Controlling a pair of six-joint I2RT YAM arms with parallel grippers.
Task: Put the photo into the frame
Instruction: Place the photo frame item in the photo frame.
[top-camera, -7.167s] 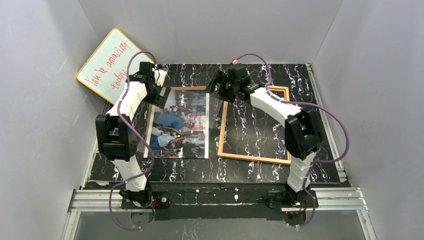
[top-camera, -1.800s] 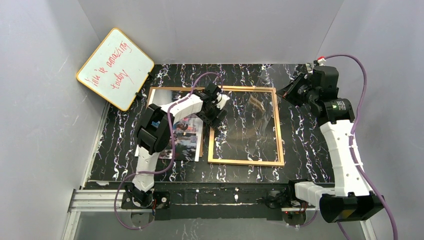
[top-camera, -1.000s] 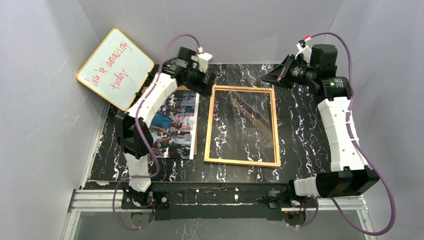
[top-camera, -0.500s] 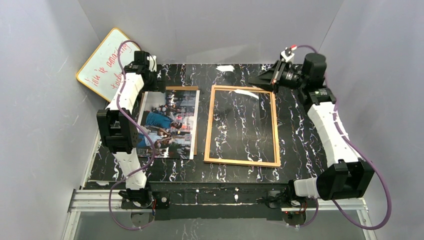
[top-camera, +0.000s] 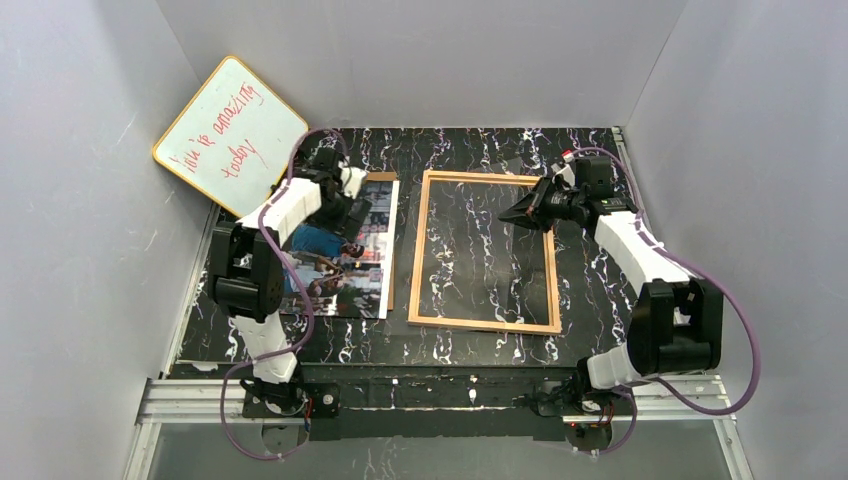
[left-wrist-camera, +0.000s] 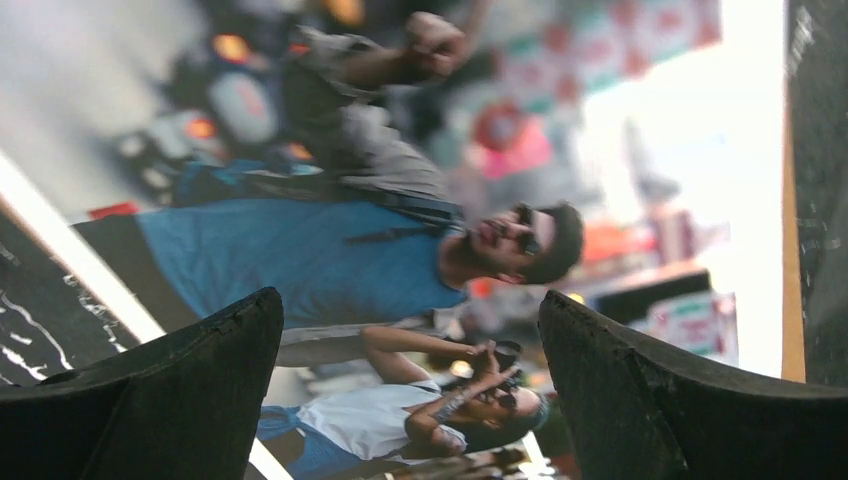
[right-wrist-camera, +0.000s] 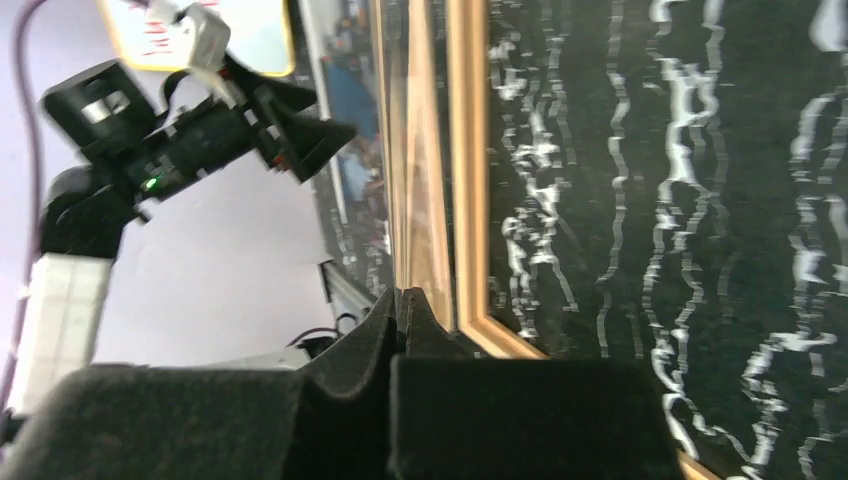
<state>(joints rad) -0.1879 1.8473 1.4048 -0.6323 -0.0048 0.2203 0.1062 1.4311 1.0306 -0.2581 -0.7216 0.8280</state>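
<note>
Top cam overlooks the whole table; left wrist sits close above the photo, right wrist high above the frame, both visible from top.

- The top view is lit brightly and evenly; the pale grey walls are shown bright, and the black table with white marble streaks is shown dark.
- Shadows on the table are faint and soft, and the view is sharp.
- In the left wrist view, the large glossy paper photo of people in blue and white is blurred, and its right side is washed out to white.
- In the right wrist view, the black fingers of the right gripper are dark and fuzzy, and the thin light-wood picture frame is a little smeared.
</note>
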